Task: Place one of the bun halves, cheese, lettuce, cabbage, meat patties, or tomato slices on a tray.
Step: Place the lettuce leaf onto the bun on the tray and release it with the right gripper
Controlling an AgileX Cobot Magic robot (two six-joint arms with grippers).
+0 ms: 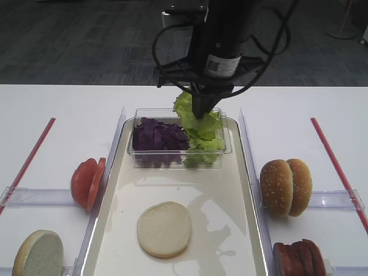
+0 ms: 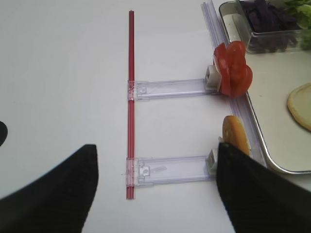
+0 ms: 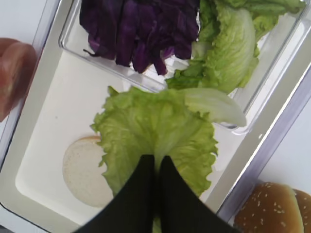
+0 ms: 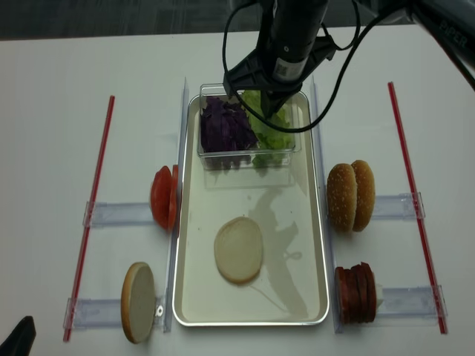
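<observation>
The white tabletop (image 4: 52, 111) lies bare at frame left. The tray (image 4: 189, 297) holds one bun half (image 4: 238, 249) centrally. Above the clear box (image 1: 138, 155), upper centre, the right hand (image 3: 156, 162) pinches a lettuce leaf (image 3: 155, 128). The left hand (image 2: 155, 170) is spread.

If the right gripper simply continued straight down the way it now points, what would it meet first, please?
Beyond the lettuce leaf the right gripper already pinches, probably the clear box with its remaining lettuce; depth is unclear, so possibly the tray.
</observation>
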